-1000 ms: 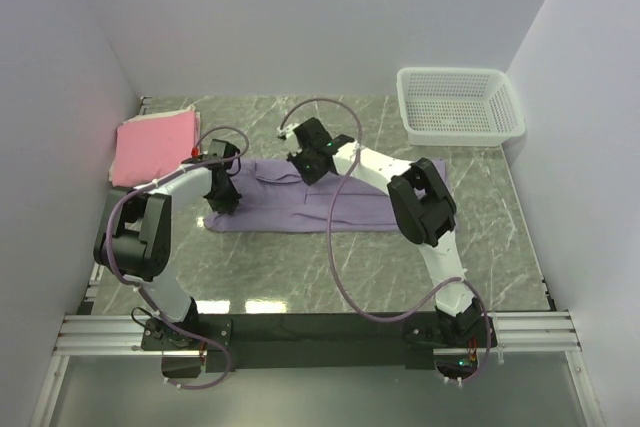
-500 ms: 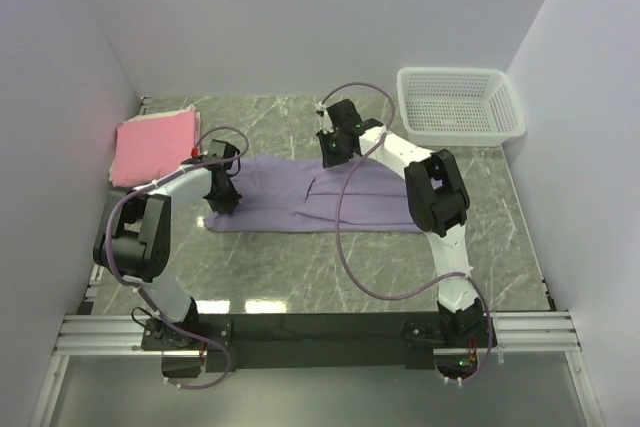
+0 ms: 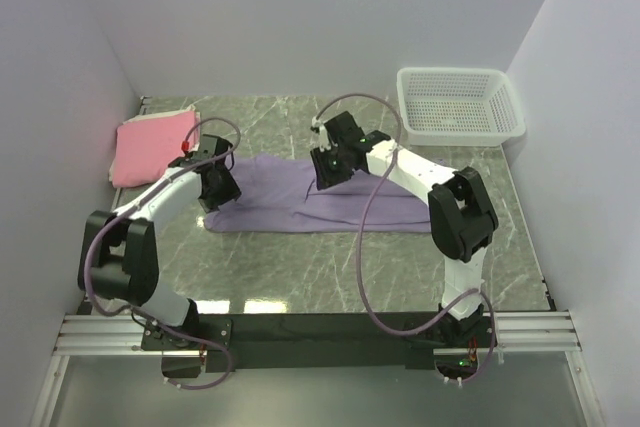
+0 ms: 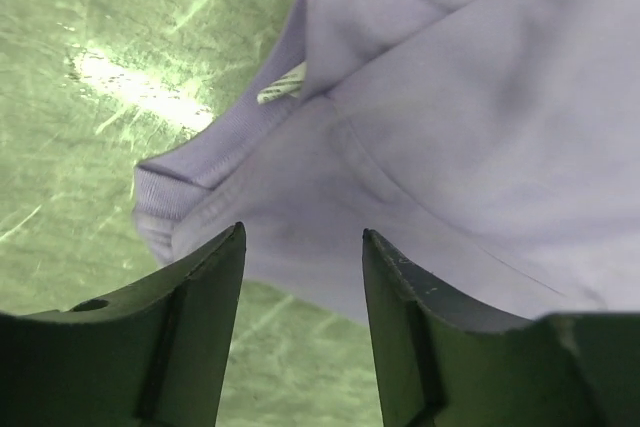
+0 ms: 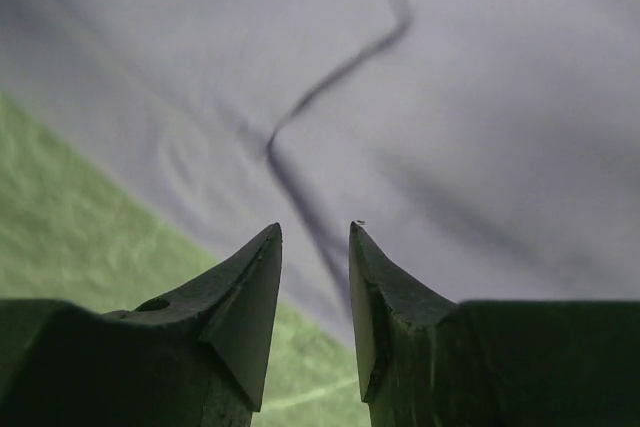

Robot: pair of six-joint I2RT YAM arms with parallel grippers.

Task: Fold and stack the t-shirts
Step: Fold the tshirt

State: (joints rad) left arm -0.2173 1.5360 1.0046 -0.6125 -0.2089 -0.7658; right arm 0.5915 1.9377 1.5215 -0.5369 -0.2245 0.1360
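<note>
I see the lavender tee (image 3: 275, 202) lying flat as a long, creased band across the middle; the pink tee (image 3: 155, 147) sits folded far left.

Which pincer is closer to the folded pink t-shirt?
Left. The left pincer is at the lavender t-shirt's left end, just right of the pink t-shirt. The right pincer is over the lavender t-shirt's middle, farther off.
</note>
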